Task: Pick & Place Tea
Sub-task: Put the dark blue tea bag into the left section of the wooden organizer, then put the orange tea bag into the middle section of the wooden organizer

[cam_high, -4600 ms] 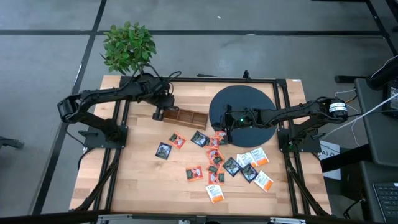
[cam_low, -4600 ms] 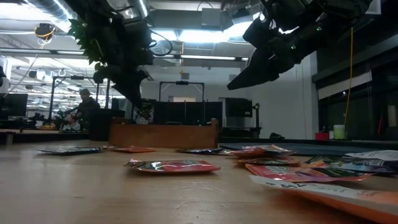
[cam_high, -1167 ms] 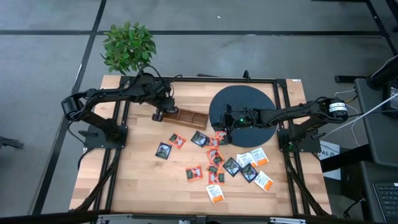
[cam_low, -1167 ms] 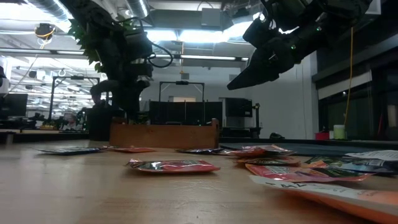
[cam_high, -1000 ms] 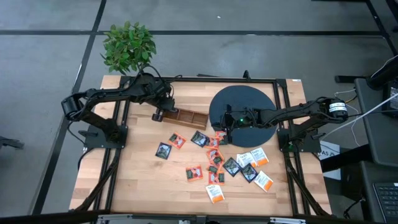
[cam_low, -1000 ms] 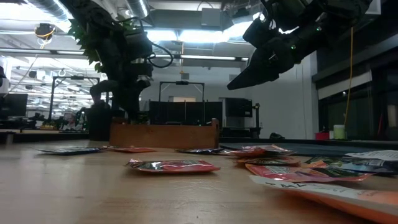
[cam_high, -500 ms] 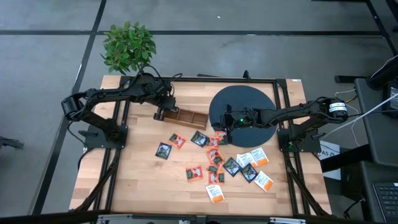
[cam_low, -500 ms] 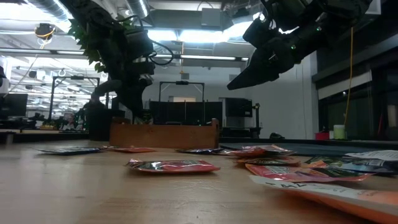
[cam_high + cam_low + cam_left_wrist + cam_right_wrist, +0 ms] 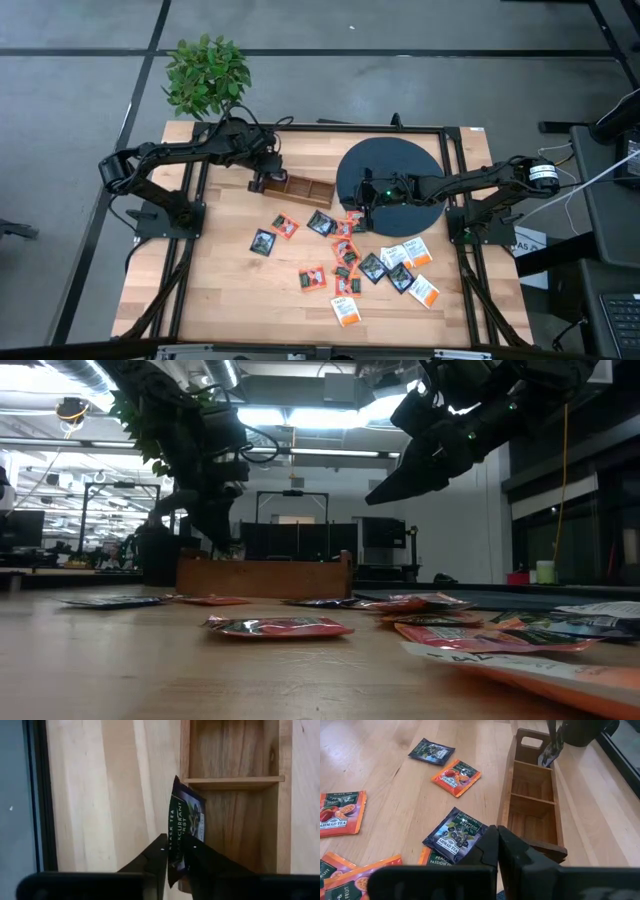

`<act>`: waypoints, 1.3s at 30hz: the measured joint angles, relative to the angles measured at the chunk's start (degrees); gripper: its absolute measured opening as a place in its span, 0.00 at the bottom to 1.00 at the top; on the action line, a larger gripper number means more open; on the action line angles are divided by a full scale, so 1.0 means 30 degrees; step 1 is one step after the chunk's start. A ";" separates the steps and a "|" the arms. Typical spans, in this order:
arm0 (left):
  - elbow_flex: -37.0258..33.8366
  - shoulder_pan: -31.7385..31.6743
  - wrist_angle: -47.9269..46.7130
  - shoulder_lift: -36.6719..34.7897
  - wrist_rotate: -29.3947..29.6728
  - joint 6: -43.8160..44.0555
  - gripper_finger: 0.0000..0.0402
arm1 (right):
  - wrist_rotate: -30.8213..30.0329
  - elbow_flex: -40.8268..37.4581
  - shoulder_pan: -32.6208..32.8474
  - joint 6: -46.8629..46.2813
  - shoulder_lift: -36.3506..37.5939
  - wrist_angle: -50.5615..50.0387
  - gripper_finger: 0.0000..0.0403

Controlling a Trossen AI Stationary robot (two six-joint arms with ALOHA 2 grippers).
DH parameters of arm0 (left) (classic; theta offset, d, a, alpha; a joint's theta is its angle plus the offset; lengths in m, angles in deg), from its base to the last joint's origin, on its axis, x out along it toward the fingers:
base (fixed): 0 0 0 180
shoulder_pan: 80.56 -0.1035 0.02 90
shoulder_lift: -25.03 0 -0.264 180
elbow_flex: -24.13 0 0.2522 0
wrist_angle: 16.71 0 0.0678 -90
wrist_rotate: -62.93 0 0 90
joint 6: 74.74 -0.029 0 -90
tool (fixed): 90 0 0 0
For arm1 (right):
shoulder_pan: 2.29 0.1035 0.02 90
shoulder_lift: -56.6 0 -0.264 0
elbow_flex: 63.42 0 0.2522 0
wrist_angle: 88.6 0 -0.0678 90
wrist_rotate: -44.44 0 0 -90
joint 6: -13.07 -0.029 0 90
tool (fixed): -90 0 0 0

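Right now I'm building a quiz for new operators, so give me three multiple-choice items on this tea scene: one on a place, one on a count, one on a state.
1. Where is the left gripper?
A. over the tray's far end
B. over the black disc
C. by the table's near edge

2. How many compartments of the wooden tray show in the right wrist view?
A. one
B. three
C. six

3. What is the left gripper doing?
A. hanging open and empty
B. releasing a dark sachet
C. gripping the plant

Key:
1 A: the left gripper sits at the end of the wooden tray.
2 B: two dividers split the tray into three compartments.
3 B: the dark sachet stands on edge between the opening fingers.
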State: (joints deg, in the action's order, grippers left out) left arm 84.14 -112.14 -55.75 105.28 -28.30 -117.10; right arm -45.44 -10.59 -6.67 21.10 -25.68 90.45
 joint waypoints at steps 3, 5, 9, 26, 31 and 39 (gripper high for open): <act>0.0208 0.0175 0.0008 0.0000 0.0038 0.0031 0.19 | 0.0000 0.0000 0.0006 0.0000 0.0006 -0.0034 0.02; 0.0250 0.0348 -0.0008 0.0000 0.0065 -0.0021 0.20 | 0.0000 0.0000 -0.0001 0.0000 0.0000 -0.0038 0.02; 0.0250 0.0670 -0.0001 0.0000 0.0934 -0.0314 0.23 | 0.0000 0.0000 0.0006 0.0000 0.0007 -0.0072 0.02; 0.0250 0.1195 0.0971 -0.4395 0.2287 -0.0174 0.23 | 0.0000 0.0000 0.0006 0.0000 0.0000 -0.0090 0.02; 0.0250 0.1867 0.0960 -0.6101 0.2035 0.1198 0.23 | -0.0001 0.0000 -0.0002 0.0015 0.0003 -0.0067 0.02; 0.0250 0.4360 0.0934 -0.7337 0.2017 0.4325 0.17 | -0.0007 0.0000 0.0004 0.0071 0.0000 0.0104 0.02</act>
State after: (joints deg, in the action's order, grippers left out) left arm 84.89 -99.05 -52.95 83.27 -22.25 -104.12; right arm -45.46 -10.59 -6.66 21.32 -25.68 90.76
